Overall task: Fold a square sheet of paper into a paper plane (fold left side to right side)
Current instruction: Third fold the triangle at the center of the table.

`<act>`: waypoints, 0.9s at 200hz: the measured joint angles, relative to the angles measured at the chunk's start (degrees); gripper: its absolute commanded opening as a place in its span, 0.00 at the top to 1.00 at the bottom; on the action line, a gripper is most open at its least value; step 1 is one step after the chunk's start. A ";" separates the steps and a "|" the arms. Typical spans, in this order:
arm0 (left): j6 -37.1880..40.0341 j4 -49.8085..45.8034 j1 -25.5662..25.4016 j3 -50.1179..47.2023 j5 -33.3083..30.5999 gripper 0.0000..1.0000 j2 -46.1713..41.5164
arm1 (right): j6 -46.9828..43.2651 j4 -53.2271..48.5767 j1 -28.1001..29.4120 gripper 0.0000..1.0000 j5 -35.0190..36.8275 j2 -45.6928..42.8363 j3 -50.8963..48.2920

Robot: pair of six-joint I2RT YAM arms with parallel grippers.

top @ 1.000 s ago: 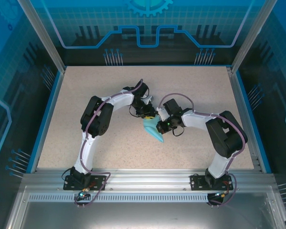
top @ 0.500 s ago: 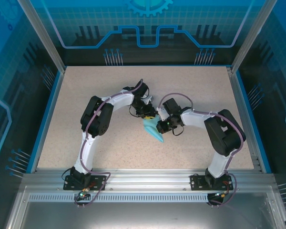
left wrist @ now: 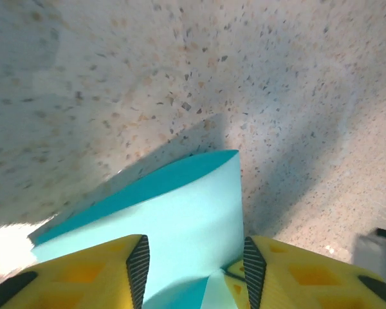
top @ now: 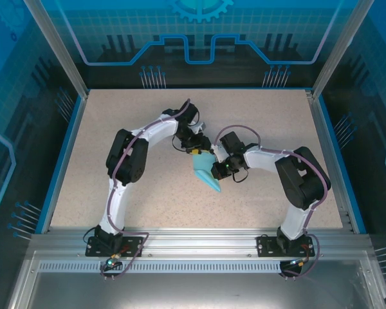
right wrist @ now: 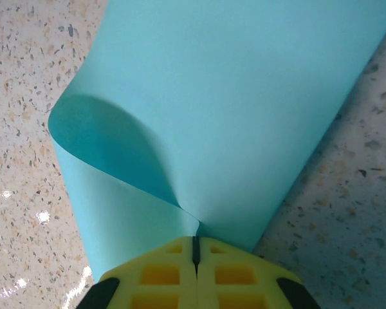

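The square sheet of paper (top: 204,171) lies mid-table as a creased turquoise shape, its pointed tip toward the near side. My right gripper (top: 217,168) is shut on its right edge. In the right wrist view the yellow fingers (right wrist: 195,248) pinch the sheet (right wrist: 231,96), and one flap curls up from the pinch. My left gripper (top: 199,154) hovers at the paper's far end. In the left wrist view it stands open (left wrist: 196,270), the ribbed pads wide apart over the pale sheet (left wrist: 180,206). A yellow tip of the right gripper's finger (left wrist: 235,277) shows between them.
The speckled beige table (top: 135,122) has a blue raised rim (top: 63,154) on its left, right and far sides. Aluminium posts stand at the far corners. Both arms bend inward and their wrists nearly meet over the paper.
My left arm's wrist has drawn back a little toward the far left, baring more of the paper's far edge. The right gripper and the paper stay put.
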 measured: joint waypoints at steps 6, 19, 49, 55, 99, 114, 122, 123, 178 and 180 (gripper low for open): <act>0.00 0.04 0.24 -0.50 -0.02 0.61 -1.07 | 0.00 0.00 0.00 1.00 0.00 0.00 0.00; -0.28 0.81 0.81 -3.28 0.15 0.67 -4.81 | 0.00 0.00 0.00 1.00 0.00 0.00 0.00; -2.27 5.14 1.05 -14.08 2.97 0.75 -14.75 | -0.02 0.00 0.00 1.00 0.00 0.00 0.00; -3.08 6.23 1.01 -16.35 3.80 0.76 -16.26 | -0.02 0.00 0.00 1.00 0.00 0.00 0.00; -8.22 12.55 -0.15 -26.64 8.44 0.79 -18.88 | -0.04 0.00 0.00 1.00 0.02 0.00 0.00; -9.62 13.53 -1.09 -26.95 9.27 0.80 -18.60 | -0.04 -0.13 0.00 1.00 0.00 0.11 0.17; -10.29 14.64 -1.60 -26.95 9.75 0.80 -18.29 | -0.04 -0.20 0.00 1.00 0.02 0.17 0.22; -10.40 14.78 -1.64 -26.95 9.77 0.80 -18.25 | -0.07 -0.22 0.00 1.00 0.00 0.17 0.22; -13.20 17.90 -3.41 -26.67 10.60 0.81 -12.57 | -0.07 -0.94 0.00 1.00 0.02 0.48 0.81; -13.31 17.92 -3.41 -26.64 10.58 0.81 -12.37 | -0.07 -0.98 0.00 1.00 0.02 0.48 0.83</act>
